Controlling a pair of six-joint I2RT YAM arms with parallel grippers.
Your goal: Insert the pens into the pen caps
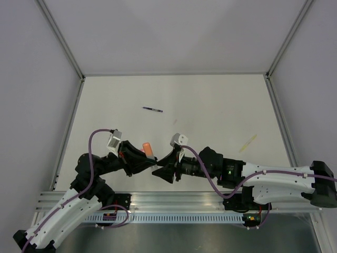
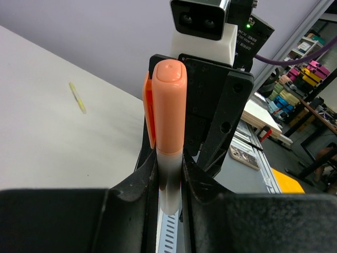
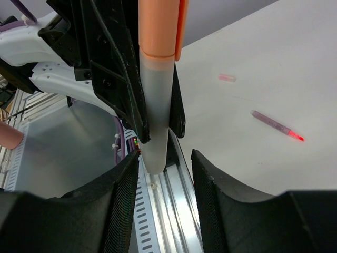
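My left gripper (image 1: pixel 149 164) (image 2: pixel 169 176) is shut on the pale barrel of a pen (image 2: pixel 169 174), which stands upright. An orange-red pen cap (image 2: pixel 169 105) (image 1: pixel 148 148) (image 3: pixel 157 26) sits on the pen's top end. My right gripper (image 1: pixel 159 171) (image 3: pixel 165 168) faces the left one. Its jaws stand open on either side of the barrel's free lower end (image 3: pixel 156 153) without touching it. A dark purple pen (image 1: pixel 152 109) (image 3: pixel 276 125) lies on the table further back. A pale yellow pen (image 1: pixel 247 142) (image 2: pixel 78 97) lies at the right.
A small pale pink stub (image 3: pixel 226 78) lies on the table near the purple pen. The aluminium mounting rail (image 1: pixel 174 201) runs along the near edge under both grippers. Grey walls (image 1: pixel 174 31) enclose the white table (image 1: pixel 210 105) on three sides.
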